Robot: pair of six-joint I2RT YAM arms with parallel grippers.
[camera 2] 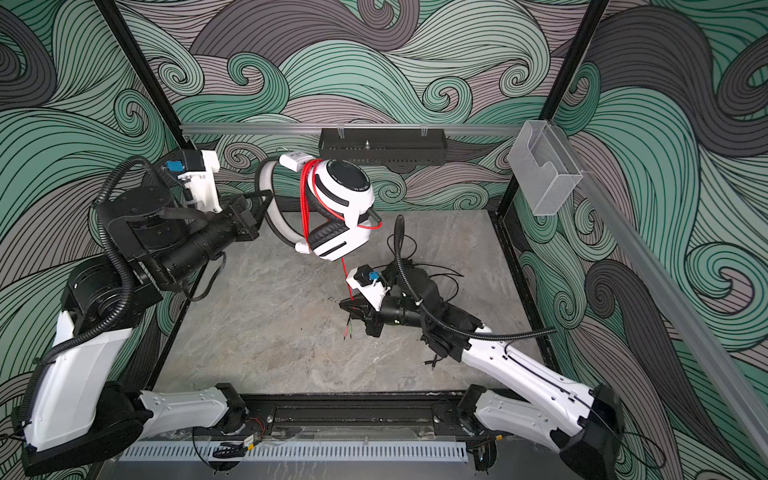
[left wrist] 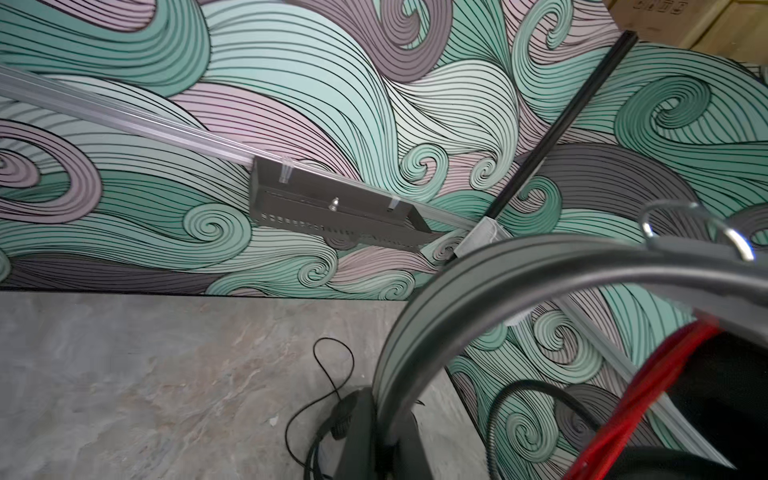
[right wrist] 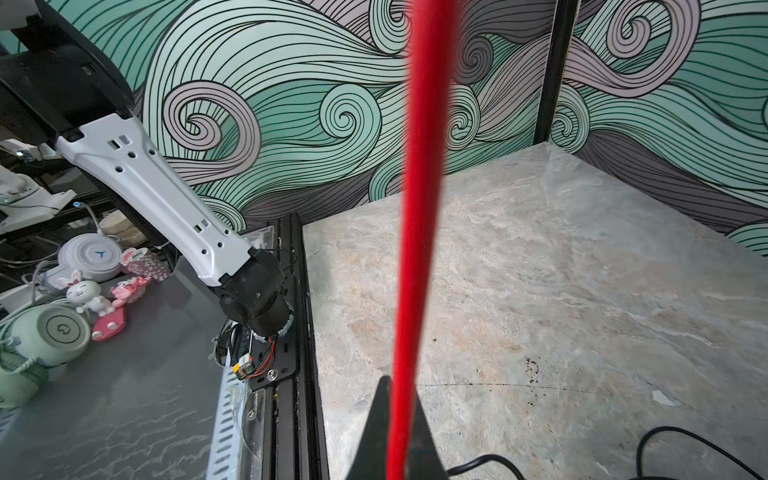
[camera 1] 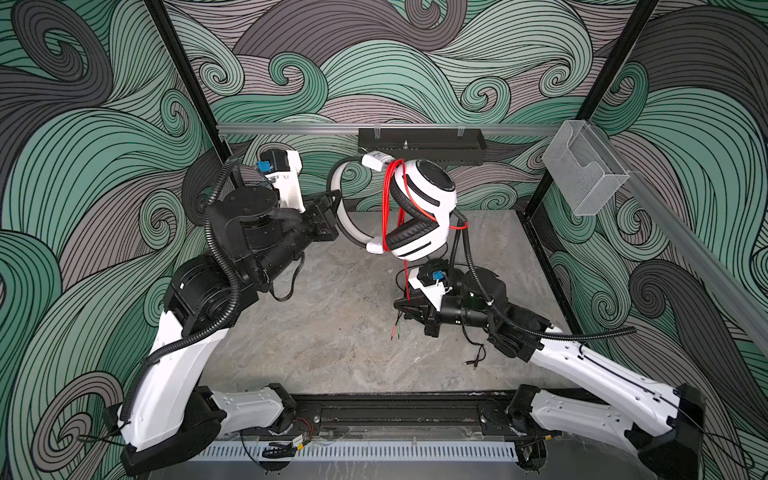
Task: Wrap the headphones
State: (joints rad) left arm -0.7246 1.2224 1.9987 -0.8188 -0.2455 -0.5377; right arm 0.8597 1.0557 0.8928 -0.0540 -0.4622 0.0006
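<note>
Clamps the left gripper shut on the white headband, fingers on either side of the band in the left wrist view. Carries the white headphones that way, clear of the table and over its far middle, headband toward the left arm, ear cups toward the right, black pads folded close together. Shows several turns of the thin red cord wound around the headset between band and cups. Pinches one strand of that cord in the right gripper, likewise fully closed, well above the table and just in front of the headset. Keeps the strand taut, running nearly straight down from the cups into the jaws. Lets the plugs dangle below the gripper, clear of the stone. Has a black cord loose on the table beside the right arm, and a black tray on the far rail behind the headset.
</note>
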